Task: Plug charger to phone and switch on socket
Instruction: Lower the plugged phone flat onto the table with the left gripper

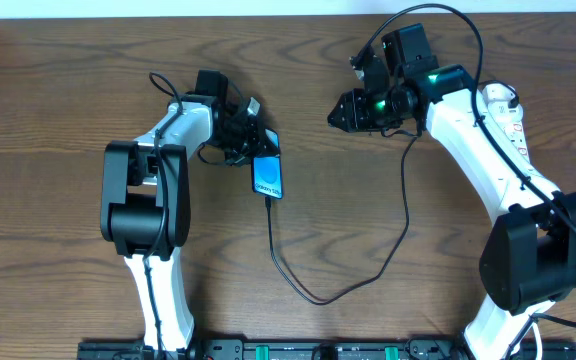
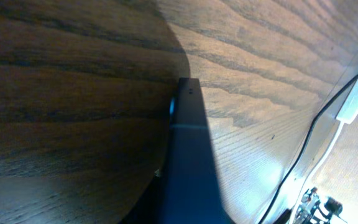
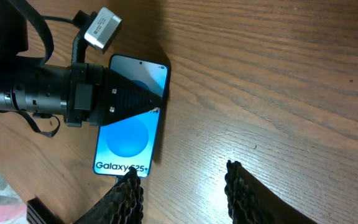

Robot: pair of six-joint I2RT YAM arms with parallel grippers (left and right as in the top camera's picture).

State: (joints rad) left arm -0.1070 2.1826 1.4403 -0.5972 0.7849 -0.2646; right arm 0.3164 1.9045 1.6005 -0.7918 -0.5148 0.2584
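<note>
The phone (image 1: 268,178) is held tilted just over the wooden table with its blue screen up and "Galaxy" at its near end (image 3: 126,140). My left gripper (image 1: 251,140) lies across the phone's far end (image 3: 145,102) and looks shut on it. The left wrist view shows the phone's dark edge (image 2: 190,155) running up from between the jaws. The black charger (image 1: 313,295) runs from the phone's near end in a loop toward the right arm. My right gripper (image 1: 340,112) is open and empty, to the right of the phone (image 3: 182,171). The white socket (image 1: 517,128) lies at the far right, partly hidden by the right arm.
A black rail (image 1: 288,350) runs along the table's front edge. The table's far edge meets a pale wall at the top. Black and white cables cross the right side of the left wrist view (image 2: 303,149).
</note>
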